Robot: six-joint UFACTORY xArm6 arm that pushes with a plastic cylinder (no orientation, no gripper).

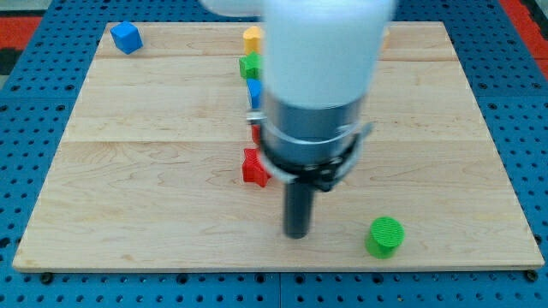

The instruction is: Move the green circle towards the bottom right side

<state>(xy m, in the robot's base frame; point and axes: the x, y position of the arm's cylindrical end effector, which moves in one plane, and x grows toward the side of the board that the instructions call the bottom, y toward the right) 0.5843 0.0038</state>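
the green circle (385,236) is seen standing on the wooden board (128,171) in the lower right part, near the board's bottom edge and with bare wood left between it and the right edge. my tip (297,233) is set down on the board to the view's left of the green circle, at about the same height in the view, with a strip of bare wood between the two; nothing is touched by it, and as a plain rod it has no jaws to open or close. a red block (254,168), of a star-like shape, is found up and to the left of my tip. above it, a blue block (254,92), a green block (249,65) and a yellow block (252,38) are lined up toward the top edge, each partly hidden by the arm, so their shapes cannot be told. a blue cube (127,37) is placed in the top left corner. the left half of the board is largely open wood.
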